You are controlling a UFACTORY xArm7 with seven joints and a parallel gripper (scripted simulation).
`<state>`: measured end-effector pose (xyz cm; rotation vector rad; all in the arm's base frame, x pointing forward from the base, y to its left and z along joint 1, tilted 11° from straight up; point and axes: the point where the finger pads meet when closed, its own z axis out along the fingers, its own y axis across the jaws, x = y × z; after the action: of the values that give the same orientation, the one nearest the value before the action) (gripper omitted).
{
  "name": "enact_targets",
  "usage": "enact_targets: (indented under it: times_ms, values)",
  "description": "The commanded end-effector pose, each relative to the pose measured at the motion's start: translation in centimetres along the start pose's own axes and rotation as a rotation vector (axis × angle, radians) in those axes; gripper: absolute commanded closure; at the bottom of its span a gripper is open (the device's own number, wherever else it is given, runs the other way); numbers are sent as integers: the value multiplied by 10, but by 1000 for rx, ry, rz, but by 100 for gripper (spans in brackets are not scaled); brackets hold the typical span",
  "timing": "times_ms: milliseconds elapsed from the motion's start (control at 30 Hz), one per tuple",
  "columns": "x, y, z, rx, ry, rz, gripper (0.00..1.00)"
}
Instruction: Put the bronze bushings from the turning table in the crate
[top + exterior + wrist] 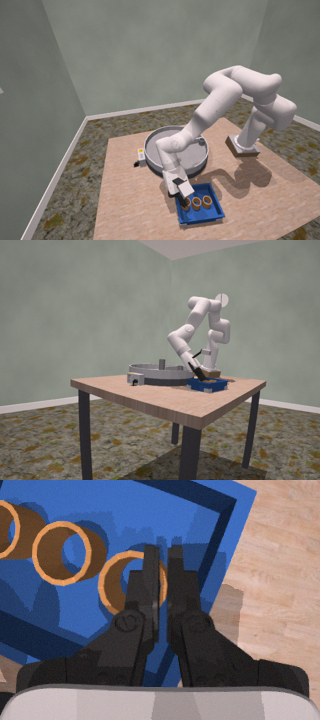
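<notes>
Three bronze bushings (196, 203) standing in a row inside the blue crate (215, 204), beside the turning table (201, 161). Gripper (163, 556) down in the crate's corner, fingers pinched tight on the wall of the nearest bushing (111, 580) — one finger inside the ring, one outside. One grey steel bushing (161, 364) upright on the turning table, well apart from the crate. White arm (219, 100) bent over the table (258, 196) — wooden top.
</notes>
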<state>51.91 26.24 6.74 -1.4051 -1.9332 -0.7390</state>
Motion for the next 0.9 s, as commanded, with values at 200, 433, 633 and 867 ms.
enact_targets:
  times_ms: [200, 433, 633, 867]
  values:
    - [0, 2, -1, -4, -1, -3, 100]
    - [-1, 2, 1, -4, -1, -3, 100]
    - [-2, 2, 2, -4, -1, -3, 100]
    - [-3, 2, 3, -4, -1, -3, 100]
